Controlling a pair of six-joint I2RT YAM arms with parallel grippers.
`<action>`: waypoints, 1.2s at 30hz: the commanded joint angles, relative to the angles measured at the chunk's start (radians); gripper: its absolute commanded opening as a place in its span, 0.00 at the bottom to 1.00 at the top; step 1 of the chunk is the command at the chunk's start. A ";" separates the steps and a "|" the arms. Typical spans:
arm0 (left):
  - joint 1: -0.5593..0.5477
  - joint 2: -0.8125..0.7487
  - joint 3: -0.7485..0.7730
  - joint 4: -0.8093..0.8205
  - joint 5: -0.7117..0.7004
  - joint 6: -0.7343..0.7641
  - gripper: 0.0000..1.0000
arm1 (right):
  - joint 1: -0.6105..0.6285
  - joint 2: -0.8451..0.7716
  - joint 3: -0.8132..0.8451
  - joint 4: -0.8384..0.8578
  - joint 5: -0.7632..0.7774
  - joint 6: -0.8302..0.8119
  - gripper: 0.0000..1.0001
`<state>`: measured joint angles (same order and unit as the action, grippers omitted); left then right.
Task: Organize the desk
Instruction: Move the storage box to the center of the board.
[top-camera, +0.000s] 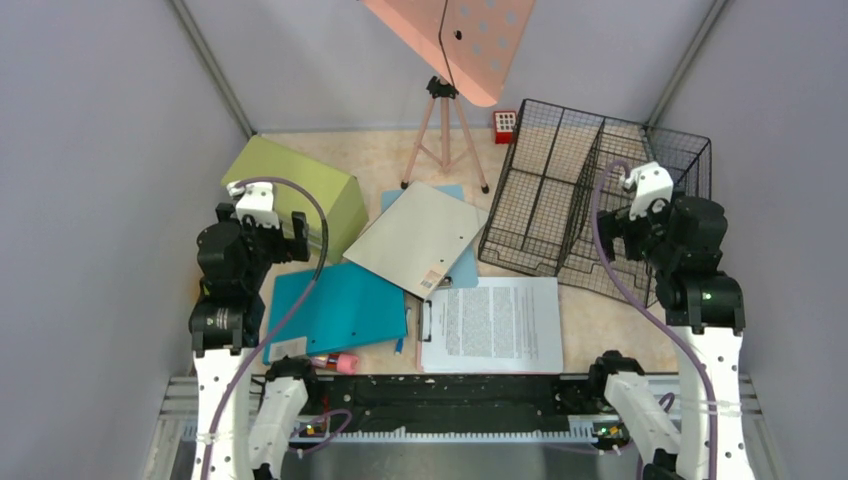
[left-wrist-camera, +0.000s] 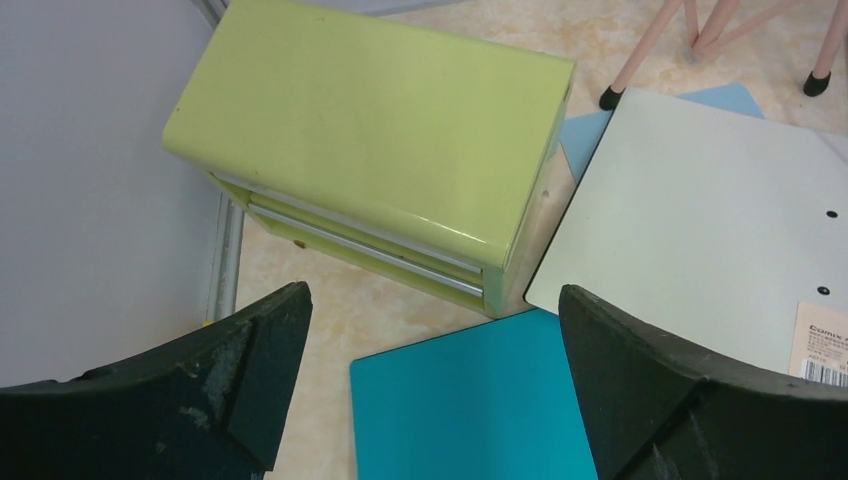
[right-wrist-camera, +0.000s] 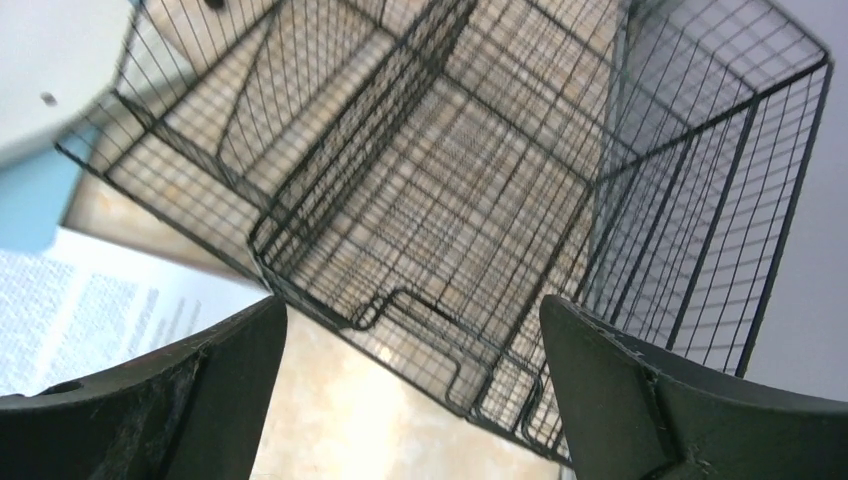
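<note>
Grey walls close in the workspace on three sides, and a black-and-silver rail runs along its near edge. Above the desk, the left gripper hangs with its jaws wide apart and nothing between them. Below it lie the corner of a teal folder and, just beyond, a lime-green drawer cabinet set at an angle near the left wall. The right gripper is likewise spread wide and empty, held over the near rim of a black wire basket that stands at the right rear of the desk. The desk itself is a broad flat top of pale beige-peach marbling, filling the floor of the enclosure from rail to back wall. A pale grey board lies at its centre over a light blue sheet and overlaps the teal folder. Nearer the rail sits a clipboard with a printed page, and a pink-capped marker lies by the folder's near edge. A pink tripod stands at the back, with a small red object beside it.
</note>
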<state>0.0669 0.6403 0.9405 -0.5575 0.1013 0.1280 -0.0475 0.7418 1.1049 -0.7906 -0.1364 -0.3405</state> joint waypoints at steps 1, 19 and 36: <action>0.005 0.020 0.032 0.003 0.066 0.030 0.99 | 0.009 -0.009 -0.049 -0.091 0.082 -0.112 0.95; 0.005 0.067 -0.042 0.038 0.208 0.148 0.99 | 0.009 0.239 -0.212 0.284 0.191 -0.200 0.81; 0.002 0.076 -0.034 -0.307 0.376 0.467 0.99 | 0.008 0.231 -0.082 0.167 0.085 -0.135 0.85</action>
<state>0.0677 0.7414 0.9066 -0.7547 0.4152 0.4587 -0.0486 1.0409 0.9401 -0.4843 0.0887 -0.5289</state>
